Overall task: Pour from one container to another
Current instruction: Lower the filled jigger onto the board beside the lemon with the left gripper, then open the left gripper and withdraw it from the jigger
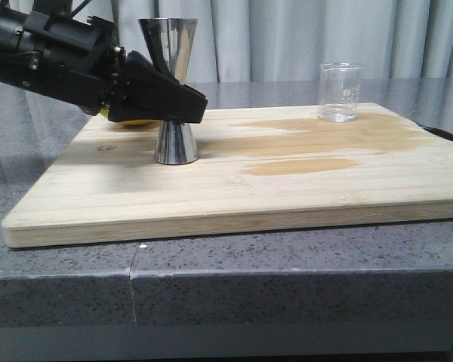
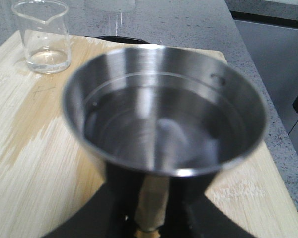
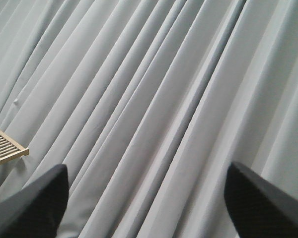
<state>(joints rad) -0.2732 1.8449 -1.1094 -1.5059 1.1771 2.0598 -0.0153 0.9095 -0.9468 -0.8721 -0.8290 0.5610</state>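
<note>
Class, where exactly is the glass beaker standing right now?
In the front view the glass beaker stands upright at the far right of the wooden board, well apart from the steel jigger.

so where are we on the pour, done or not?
Looks mostly done: the steel jigger holds clear liquid, and the glass cup stands upright on the board, nearly empty. In hand: the left gripper sits around the jigger's waist. The right gripper is open, facing curtains. Left: release.

The front view looks level and low across the surface's edge toward the curtain (image 1: 287, 38). The left wrist view peers steeply down, very close over the jigger (image 2: 164, 109); both share the wooden board (image 1: 287, 188). The right wrist view faces mostly curtain.
</note>
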